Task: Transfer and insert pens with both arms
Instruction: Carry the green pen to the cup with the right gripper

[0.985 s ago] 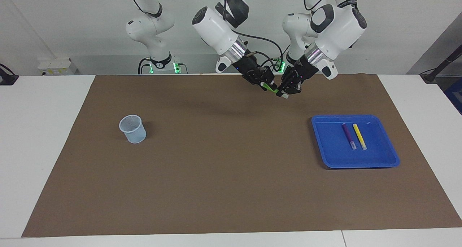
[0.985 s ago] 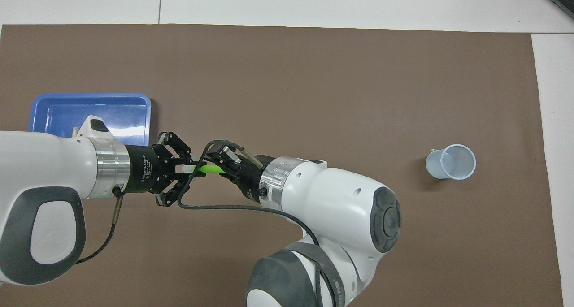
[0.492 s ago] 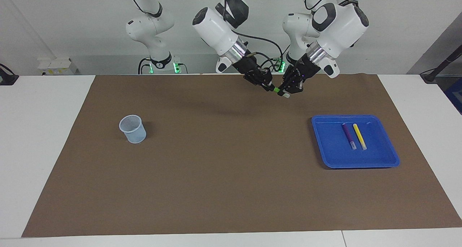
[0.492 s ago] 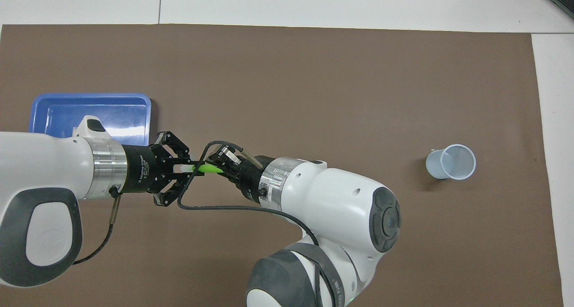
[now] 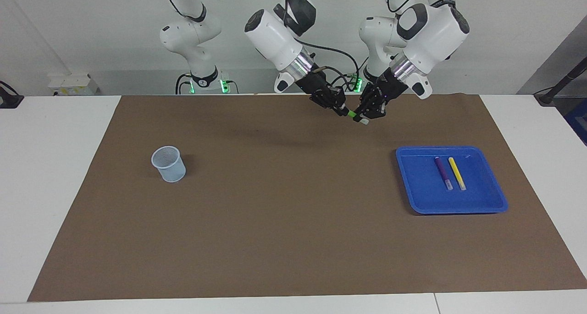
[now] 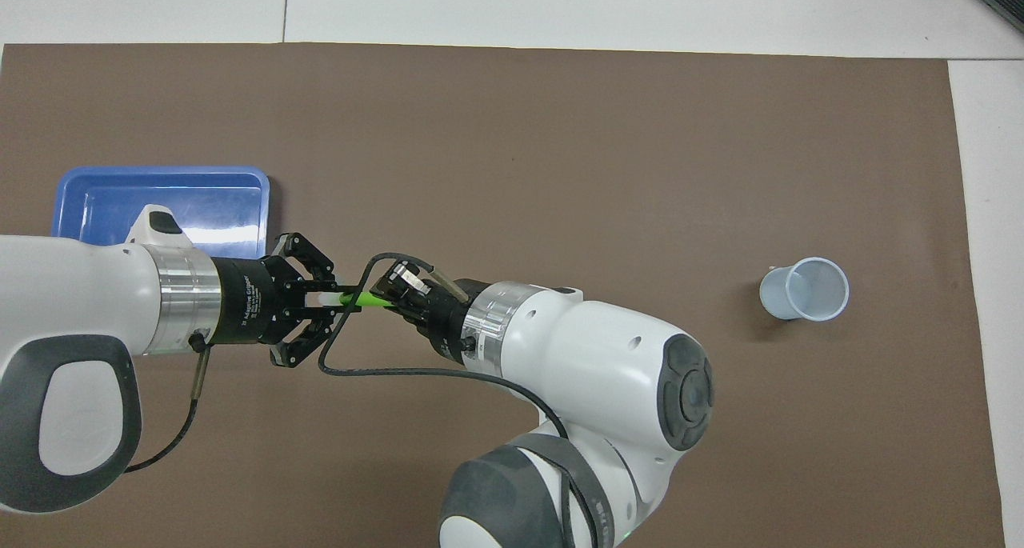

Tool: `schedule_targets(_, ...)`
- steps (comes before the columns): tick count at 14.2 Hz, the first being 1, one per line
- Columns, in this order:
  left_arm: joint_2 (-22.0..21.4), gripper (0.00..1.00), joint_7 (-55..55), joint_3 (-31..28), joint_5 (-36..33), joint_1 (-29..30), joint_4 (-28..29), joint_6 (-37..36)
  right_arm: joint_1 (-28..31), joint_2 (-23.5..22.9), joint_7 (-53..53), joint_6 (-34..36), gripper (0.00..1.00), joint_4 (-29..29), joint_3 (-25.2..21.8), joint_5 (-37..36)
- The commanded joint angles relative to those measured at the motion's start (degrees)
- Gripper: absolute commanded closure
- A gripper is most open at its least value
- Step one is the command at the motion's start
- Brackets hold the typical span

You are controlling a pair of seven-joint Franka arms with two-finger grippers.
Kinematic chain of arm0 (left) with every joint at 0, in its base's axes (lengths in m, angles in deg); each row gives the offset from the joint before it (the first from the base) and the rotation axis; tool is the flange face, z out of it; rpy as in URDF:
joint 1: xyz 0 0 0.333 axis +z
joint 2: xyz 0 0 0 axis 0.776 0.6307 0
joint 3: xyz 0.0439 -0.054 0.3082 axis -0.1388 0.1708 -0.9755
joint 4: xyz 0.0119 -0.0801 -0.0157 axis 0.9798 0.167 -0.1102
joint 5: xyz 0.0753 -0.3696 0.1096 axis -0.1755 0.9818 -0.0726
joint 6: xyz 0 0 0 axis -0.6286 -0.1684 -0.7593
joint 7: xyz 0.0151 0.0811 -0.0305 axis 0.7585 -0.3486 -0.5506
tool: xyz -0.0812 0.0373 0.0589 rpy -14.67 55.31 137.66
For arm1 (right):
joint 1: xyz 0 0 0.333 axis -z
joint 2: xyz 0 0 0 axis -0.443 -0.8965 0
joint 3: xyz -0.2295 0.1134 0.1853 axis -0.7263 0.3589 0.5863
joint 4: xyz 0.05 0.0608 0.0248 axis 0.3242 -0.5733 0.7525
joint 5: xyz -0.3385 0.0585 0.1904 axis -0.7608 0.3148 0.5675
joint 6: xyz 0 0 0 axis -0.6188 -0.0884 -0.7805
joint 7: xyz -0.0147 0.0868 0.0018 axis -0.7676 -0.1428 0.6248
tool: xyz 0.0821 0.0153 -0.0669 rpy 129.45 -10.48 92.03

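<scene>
**Two grippers share one green pen above the mat**

Two white robot arms meet in the air over the brown mat (image 5: 293, 222), between the blue tray (image 5: 497, 199) and the middle of the mat. The left gripper (image 5: 364, 118) is closed on the pale end of the green pen (image 6: 364, 298). The right gripper (image 5: 343, 111) is closed on the pen's green end, so both grip the same pen, which lies roughly level between them.

The blue tray sits on the mat toward the left arm's end of the table. Inside it lie the purple pen (image 5: 442, 171) and the yellow pen (image 5: 456, 171), side by side and nearly parallel, apart from each other. A pale plastic cup (image 5: 168, 163) stands upright on the mat, well apart from the tray, toward the right arm's end.
</scene>
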Motion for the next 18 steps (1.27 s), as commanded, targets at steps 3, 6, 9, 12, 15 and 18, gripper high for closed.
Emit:
schedule_targets(3,-2.06,0.30,-2.98,-0.15,0.71,-1.85,1.88,-0.83,0.87,-0.13,1.89,0.93,1.00,0.68,-0.01,1.27)
schedule_targets(6,-2.06,0.31,-3.07,-0.15,0.62,-1.85,1.88,-1.09,4.02,0.22,11.09,8.29,1.00,0.77,-0.09,0.56)
schedule_targets(9,-2.06,0.35,-3.95,-0.23,0.54,-1.85,1.97,-1.35,8.24,0.83,20.50,16.55,1.00,0.77,-0.27,-0.57)
schedule_targets(12,-2.41,0.39,-13.23,-0.41,0.19,-0.98,2.05,-3.53,13.33,2.76,28.50,29.28,1.00,0.86,-0.27,-10.03)
schedule_targets(15,-2.85,0.41,-28.51,-0.41,-1.30,2.89,2.14,-7.66,18.52,4.79,39.65,41.42,1.00,0.77,-0.36,-16.39)
schedule_targets(18,-3.46,0.42,-44.85,-0.41,-5.25,6.67,2.14,-12.24,23.97,7.07,50.80,51.36,1.00,0.86,-0.27,-25.25)
